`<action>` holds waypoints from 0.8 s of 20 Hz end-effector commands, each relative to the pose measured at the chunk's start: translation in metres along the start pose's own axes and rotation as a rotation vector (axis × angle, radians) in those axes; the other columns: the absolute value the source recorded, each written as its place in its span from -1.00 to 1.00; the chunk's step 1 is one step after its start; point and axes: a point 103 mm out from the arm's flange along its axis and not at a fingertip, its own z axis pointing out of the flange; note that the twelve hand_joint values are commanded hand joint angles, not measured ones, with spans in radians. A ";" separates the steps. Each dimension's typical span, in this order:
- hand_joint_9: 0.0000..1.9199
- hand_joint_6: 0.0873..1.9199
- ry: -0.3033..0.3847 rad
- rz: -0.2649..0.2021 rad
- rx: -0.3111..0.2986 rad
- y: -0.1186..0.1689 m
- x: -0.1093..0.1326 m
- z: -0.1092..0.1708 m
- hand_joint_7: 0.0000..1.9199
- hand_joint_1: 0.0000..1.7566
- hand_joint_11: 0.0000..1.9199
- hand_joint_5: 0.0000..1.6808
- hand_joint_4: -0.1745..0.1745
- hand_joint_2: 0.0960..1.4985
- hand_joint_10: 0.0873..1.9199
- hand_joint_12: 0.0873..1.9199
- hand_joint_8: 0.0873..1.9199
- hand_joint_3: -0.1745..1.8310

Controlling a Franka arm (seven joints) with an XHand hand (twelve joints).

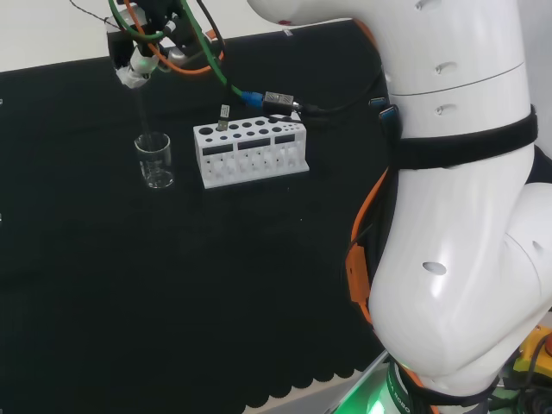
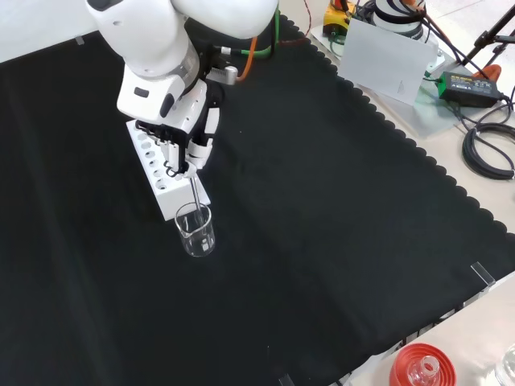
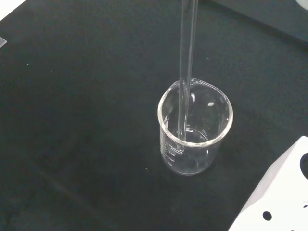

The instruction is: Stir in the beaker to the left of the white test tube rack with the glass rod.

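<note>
Fingers (image 2: 191, 149) of the hand are curled round the glass rod (image 3: 186, 67). Its tip is inside the beaker (image 3: 195, 130). Next, I think, comes gentle stirring in circles.

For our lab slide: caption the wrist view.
Glass rod lowered into a clear beaker on black cloth, beside the white rack.

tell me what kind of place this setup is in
Most likely a robotics lab set up as a chemistry bench: a clear glass beaker with a thin glass stirring rod dipped in it, a white plastic test tube rack, and a black cloth-covered bench with cables at its edge.
</note>
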 end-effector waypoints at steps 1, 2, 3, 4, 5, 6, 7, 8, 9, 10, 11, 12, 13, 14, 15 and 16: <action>0.95 -0.23 0.002 0.005 0.006 0.002 0.004 -0.001 0.68 0.36 0.77 0.35 -1.00 0.47 -0.63 -0.19 -0.21 -1.00; 0.95 -0.23 0.002 0.005 0.007 0.002 0.005 -0.002 0.68 0.36 0.77 0.35 -1.00 0.47 -0.63 -0.19 -0.21 -1.00; 0.95 -0.23 0.002 0.005 0.007 0.002 0.005 -0.002 0.68 0.36 0.77 0.35 -1.00 0.47 -0.63 -0.19 -0.21 -1.00; 0.95 -0.23 0.002 0.005 0.007 0.003 0.006 -0.002 0.68 0.36 0.77 0.35 -1.00 0.47 -0.63 -0.19 -0.21 -1.00; 0.95 -0.23 0.001 0.005 0.006 0.003 0.006 -0.002 0.68 0.36 0.77 0.35 -1.00 0.47 -0.63 -0.19 -0.21 -1.00; 0.95 -0.23 0.000 0.006 0.004 0.003 0.007 -0.003 0.68 0.36 0.77 0.35 -1.00 0.47 -0.63 -0.19 -0.21 -1.00; 0.95 -0.23 -0.002 0.003 0.002 0.003 0.008 -0.006 0.68 0.36 0.77 0.35 -1.00 0.47 -0.63 -0.19 -0.21 -1.00; 0.95 -0.23 -0.005 -0.001 -0.003 0.003 0.009 -0.009 0.68 0.36 0.77 0.35 -1.00 0.47 -0.63 -0.19 -0.21 -1.00; 0.95 -0.23 -0.005 -0.005 -0.009 0.003 0.010 -0.011 0.68 0.36 0.77 0.35 -1.00 0.47 -0.63 -0.19 -0.21 -1.00; 0.95 -0.23 -0.005 -0.008 -0.013 0.002 0.010 -0.013 0.68 0.36 0.77 0.35 -1.00 0.47 -0.63 -0.19 -0.21 -1.00; 0.95 -0.23 -0.006 -0.009 -0.017 0.002 0.010 -0.014 0.68 0.36 0.77 0.35 -1.00 0.47 -0.63 -0.19 -0.21 -1.00; 0.95 -0.23 -0.004 -0.010 -0.020 0.001 0.009 -0.015 0.68 0.36 0.77 0.35 -1.00 0.47 -0.63 -0.19 -0.21 -1.00; 0.95 -0.23 -0.005 -0.010 -0.020 0.000 0.008 -0.015 0.68 0.36 0.77 0.35 -1.00 0.47 -0.63 -0.19 -0.21 -1.00; 0.95 -0.23 -0.007 -0.010 -0.020 0.000 0.008 -0.015 0.69 0.36 0.77 0.35 -1.00 0.47 -0.63 -0.19 -0.21 -1.00; 0.95 -0.23 -0.012 -0.009 -0.016 0.001 0.008 -0.015 0.69 0.36 0.77 0.35 -1.00 0.47 -0.63 -0.19 -0.21 -1.00; 0.95 -0.23 -0.012 -0.008 -0.014 0.001 0.008 -0.015 0.69 0.36 0.77 0.35 -1.00 0.47 -0.63 -0.19 -0.21 -1.00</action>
